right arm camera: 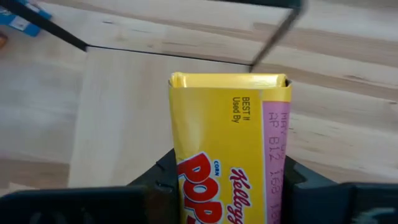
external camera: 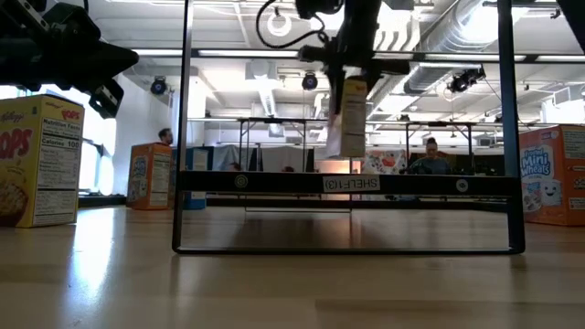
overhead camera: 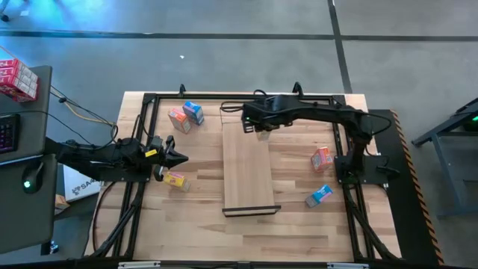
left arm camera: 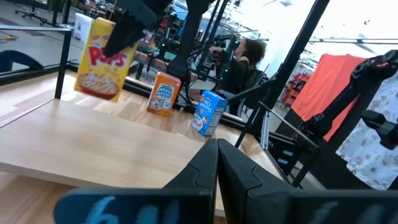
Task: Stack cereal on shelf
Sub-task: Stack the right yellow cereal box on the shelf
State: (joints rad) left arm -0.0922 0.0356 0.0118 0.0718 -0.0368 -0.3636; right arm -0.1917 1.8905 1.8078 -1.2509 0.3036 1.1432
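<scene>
The shelf (overhead camera: 250,168), a long light-wood panel with dark frame ends, lies in the middle of the table. My right gripper (overhead camera: 252,125) hangs over its far end, shut on a yellow cereal box (right arm camera: 227,149) that also shows in the low view (external camera: 347,114). My left gripper (overhead camera: 178,157) waits shut at the table's left, beside another yellow box (overhead camera: 177,180) that lies on the table. An orange box (overhead camera: 179,119) and a blue box (overhead camera: 194,112) lie at the far left. An orange box (overhead camera: 322,158) and a blue box (overhead camera: 319,196) lie at the right. My right gripper pinches the yellow box between its two fingers (right arm camera: 163,180) at the box's upper end (right arm camera: 186,186), on two opposite sides. The fingers come from above, slanting down. The box hangs below them, roughly upright, its lower end (external camera: 345,151) clear of the shelf.
Red-and-white boxes (overhead camera: 16,78) sit on a side stand off the table's far left. The table's dark frame (overhead camera: 142,112) runs along its edges. People show in the room beyond the table (external camera: 430,160). Bare wood lies on both sides of the shelf's near end.
</scene>
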